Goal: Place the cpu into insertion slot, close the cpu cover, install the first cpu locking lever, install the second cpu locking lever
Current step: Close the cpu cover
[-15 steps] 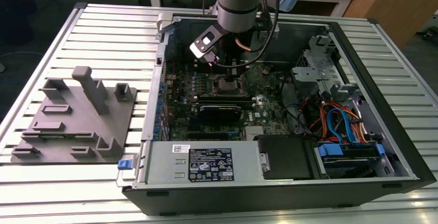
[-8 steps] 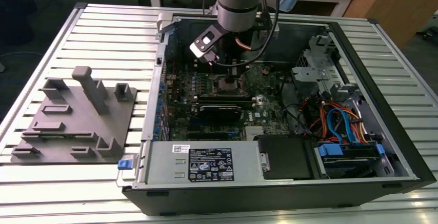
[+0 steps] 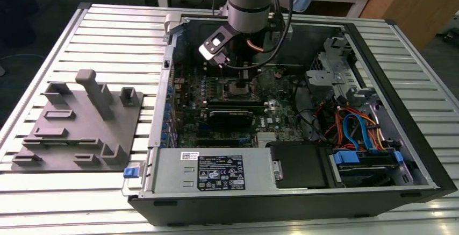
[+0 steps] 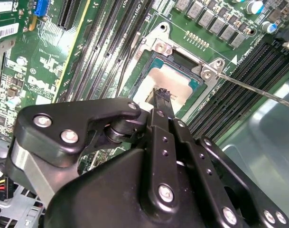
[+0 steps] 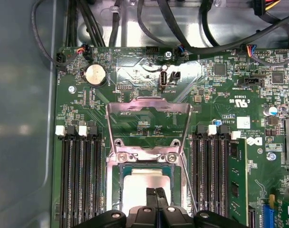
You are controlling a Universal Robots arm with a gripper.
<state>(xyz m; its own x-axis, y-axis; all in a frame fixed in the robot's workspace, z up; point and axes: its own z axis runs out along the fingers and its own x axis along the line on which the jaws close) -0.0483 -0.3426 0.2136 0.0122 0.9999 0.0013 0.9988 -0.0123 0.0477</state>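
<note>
The cpu, a flat silvery square, lies in the insertion slot of the green motherboard; the second wrist view shows the cpu there too. The cpu cover, a thin metal frame, stands flipped open behind the slot. A thin locking lever sticks up beside the slot, and the same lever juts out in the second wrist view. My gripper is shut, its black fingertips pressed together just over the cpu's near edge. Over the socket in the exterior view hangs the gripper.
Black memory slots flank the socket on both sides. A coin battery and black cables lie beyond the cover. The open computer case holds drive bays and coloured wires. A grey fixture tray sits at the exterior view's left.
</note>
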